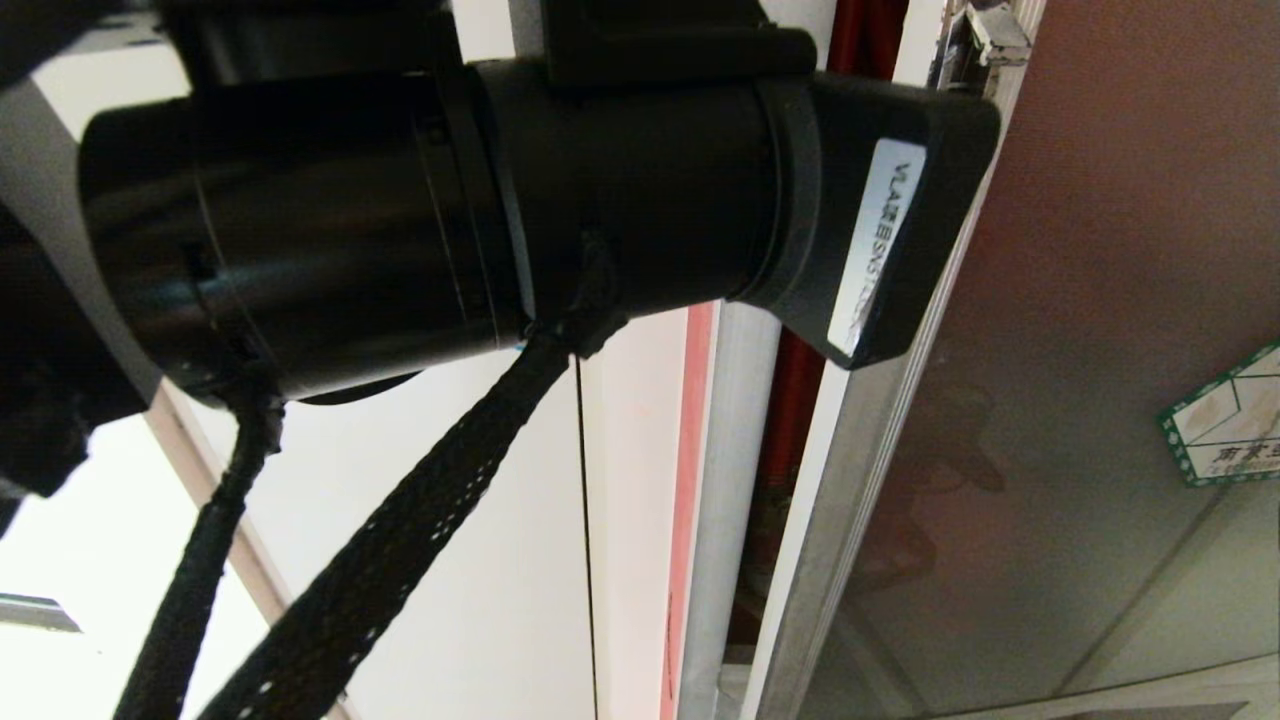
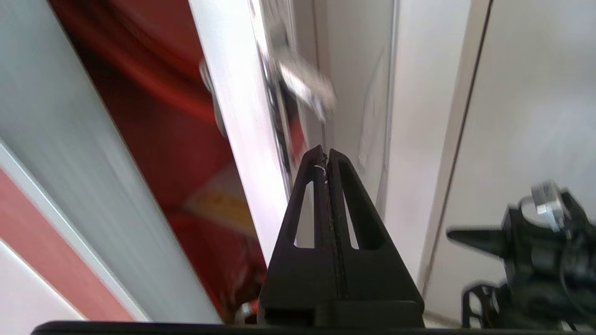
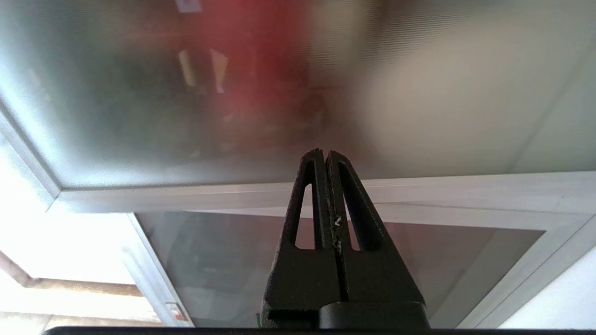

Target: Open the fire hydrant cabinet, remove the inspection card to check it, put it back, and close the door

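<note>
The left arm fills the upper left of the head view, its black wrist reaching across toward the silver edge of the door. Braided black cables hang down from it. In the left wrist view the left tool has its two fingers pressed together with nothing between them, and its tip sits just beside the bright edge of the door frame, near a blurred silver latch; whether it touches the frame cannot be told.

The door stands slightly ajar: a narrow gap beside its silver frame shows the red interior of the fire hydrant cabinet. Through the wider gap in the left wrist view, a pale patch with a yellow band lies low inside the red interior; it is too blurred to identify. A green-bordered sticker sits on the dark tinted glass at the right. To the left of the cabinet runs a white wall panel.

The right tool is closed and empty, pointing at the glass near the silver rail between the door and the smaller lower glass panel.
</note>
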Available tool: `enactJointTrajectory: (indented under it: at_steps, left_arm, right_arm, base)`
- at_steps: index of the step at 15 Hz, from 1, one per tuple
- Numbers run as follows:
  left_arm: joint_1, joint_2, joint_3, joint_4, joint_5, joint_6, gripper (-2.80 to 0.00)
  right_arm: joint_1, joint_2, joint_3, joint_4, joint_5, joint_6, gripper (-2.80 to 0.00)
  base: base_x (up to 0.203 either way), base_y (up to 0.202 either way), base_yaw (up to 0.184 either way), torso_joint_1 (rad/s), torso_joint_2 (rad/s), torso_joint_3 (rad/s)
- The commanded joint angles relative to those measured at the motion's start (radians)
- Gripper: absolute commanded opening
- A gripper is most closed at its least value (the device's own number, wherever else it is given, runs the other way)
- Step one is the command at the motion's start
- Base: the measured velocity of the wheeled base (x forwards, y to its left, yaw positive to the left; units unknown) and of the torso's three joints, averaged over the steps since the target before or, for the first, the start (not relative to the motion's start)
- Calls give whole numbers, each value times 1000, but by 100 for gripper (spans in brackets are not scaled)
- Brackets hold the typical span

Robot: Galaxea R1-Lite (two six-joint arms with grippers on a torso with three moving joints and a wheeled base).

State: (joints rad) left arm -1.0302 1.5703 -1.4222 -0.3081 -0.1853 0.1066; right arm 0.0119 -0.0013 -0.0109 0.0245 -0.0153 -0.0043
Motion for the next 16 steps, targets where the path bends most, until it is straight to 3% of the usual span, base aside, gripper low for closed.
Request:
enactJointTrajectory:
  at_steps: [1, 9, 12, 16]
  left_arm:
    - [-8, -22, 45, 21, 0, 0, -280]
    - [1, -109, 217, -104, 7, -40, -280]
    - [54, -194, 293, -106, 6, -70, -280]
    - [110, -158, 305, -108, 6, -129, -280]
  right_arm:
    - [0, 1, 0, 0, 0, 0, -280]
    - [0, 1, 0, 0, 0, 0, -280]
    - [0, 1, -1, 0, 0, 0, -280]
    - [0, 1, -1, 0, 0, 0, -280]
  base:
    - [0, 0, 0, 0, 0, 0]
    - [0, 0, 0, 0, 0, 0]
    - [0, 0, 0, 0, 0, 0]
    - [0, 0, 0, 0, 0, 0]
